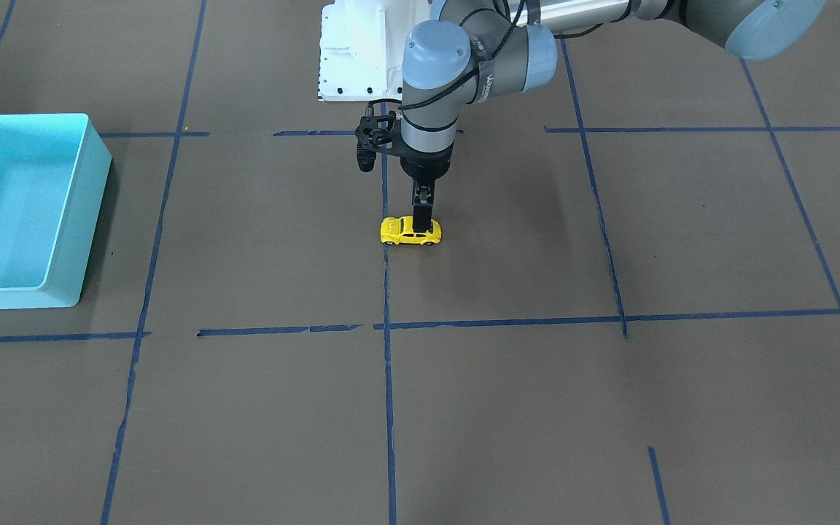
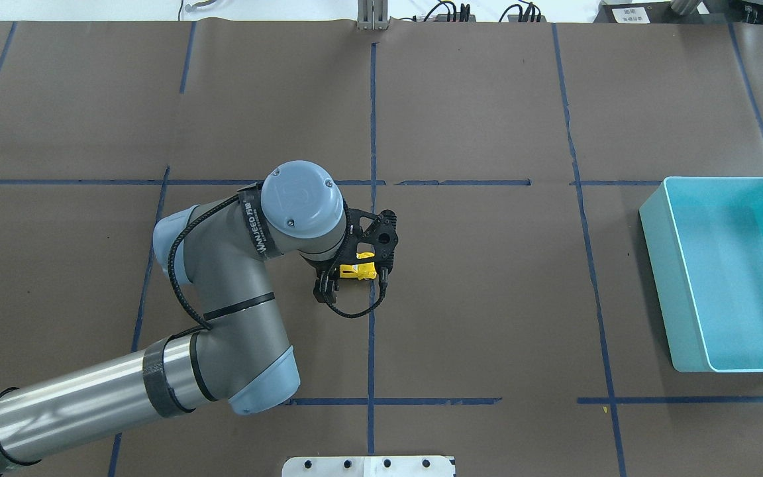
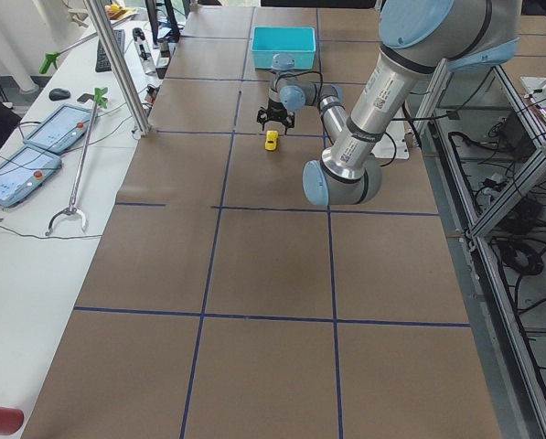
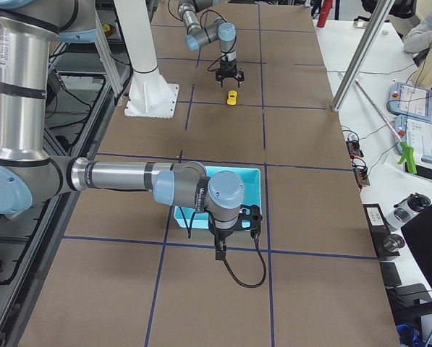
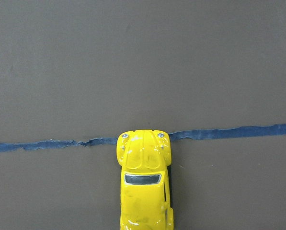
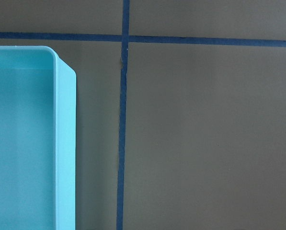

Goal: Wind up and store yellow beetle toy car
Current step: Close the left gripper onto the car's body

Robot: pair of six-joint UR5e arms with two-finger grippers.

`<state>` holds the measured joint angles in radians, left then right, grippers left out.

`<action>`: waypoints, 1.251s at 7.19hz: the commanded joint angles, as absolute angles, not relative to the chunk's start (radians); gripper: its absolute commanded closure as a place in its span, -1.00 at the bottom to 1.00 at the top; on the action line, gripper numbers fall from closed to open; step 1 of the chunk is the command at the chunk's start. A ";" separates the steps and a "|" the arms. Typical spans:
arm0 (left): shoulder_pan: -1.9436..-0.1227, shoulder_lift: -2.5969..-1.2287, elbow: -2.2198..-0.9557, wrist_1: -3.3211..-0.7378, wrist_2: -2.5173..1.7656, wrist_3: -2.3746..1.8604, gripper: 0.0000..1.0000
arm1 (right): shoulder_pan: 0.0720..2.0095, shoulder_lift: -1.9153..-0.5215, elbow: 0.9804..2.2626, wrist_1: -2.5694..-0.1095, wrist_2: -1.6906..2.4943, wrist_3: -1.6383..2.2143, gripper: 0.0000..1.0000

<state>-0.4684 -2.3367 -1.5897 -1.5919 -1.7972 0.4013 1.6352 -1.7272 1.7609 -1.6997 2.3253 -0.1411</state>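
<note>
turquoise bin [image 1: 92, 219] first: it sat at the robot's right end of the table [image 1: 537, 408]. it was a rectangular plastic tub with rounded corners, a thin rim and smooth walls that sloped slightly inward. its inside showed only its own bare, faintly glossy floor. the right gripper [image 4: 219, 251] hung just outside one corner of that bin, and its wrist camera looked straight down on the rounded rim and the paper beside it. whether that gripper was open or closed, i could not tell.

now the yellow beetle toy car [image 1: 410, 231]: it stood on its small black wheels near the middle of the table, well apart from the bin. the wrist view showed shiny yellow paint, a domed bonnet, two tiny silver headlights and a dark windscreen with a pale trim. its nose lay over a blue tape line [image 5: 61, 143] with ragged, frayed edges.

the left gripper [image 1: 424, 222] stood upright, just above the car. its slim black fingers [image 1: 424, 204] were lined up one behind the other above the car's middle. they were open, not clamped on the body or set around it.

the table itself wore matte brown paper, marked into large squares by that blue tape.
</note>
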 commanded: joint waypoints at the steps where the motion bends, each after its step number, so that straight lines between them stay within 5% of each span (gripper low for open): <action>1: -0.469 -2.384 -1.519 -1.592 -1.798 0.400 -0.95 | 1.635 -1.727 1.761 -1.700 2.326 -0.141 -1.00; 9: -0.443 -2.453 -1.388 -1.597 -1.799 0.399 -0.86 | 1.635 -1.729 1.763 -1.701 2.327 -0.141 -1.00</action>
<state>-0.4504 -2.4494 -1.3917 -1.5968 -1.7994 0.4000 1.6352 -1.7288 1.7620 -1.7001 2.3265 -0.1411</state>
